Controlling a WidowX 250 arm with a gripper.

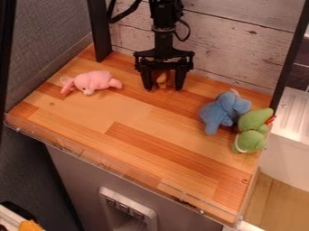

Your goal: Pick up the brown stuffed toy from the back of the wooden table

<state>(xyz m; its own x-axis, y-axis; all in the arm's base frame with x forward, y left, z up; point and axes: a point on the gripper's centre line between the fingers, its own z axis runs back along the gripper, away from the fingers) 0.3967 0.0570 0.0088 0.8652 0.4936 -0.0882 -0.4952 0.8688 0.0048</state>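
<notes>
"Fingers spread or pressed together?"

"Spread. My gripper (163, 85) hung with its tips low, near the surface (142, 119), and a small brown thing (161, 80) showed in the gap between them, seemingly unpinched."

"And around you?"

"A pink plush toy (91, 81) lay off to one side of my gripper; on the opposite side, nearer the camera, a blue plush toy (226, 108) sat close beside a green one (250, 140). Behind me stood the plank wall (241, 47)."

"What made for good handling there?"

"Centring, I judged. Both fingers needed even room around the brown thing, so that neither nudged it askew. Its small size asked for low tips and a slow, level squeeze, with care taken over the wall behind. I couldn't tell how firm it was, so gentle pressure seemed wisest."
</notes>
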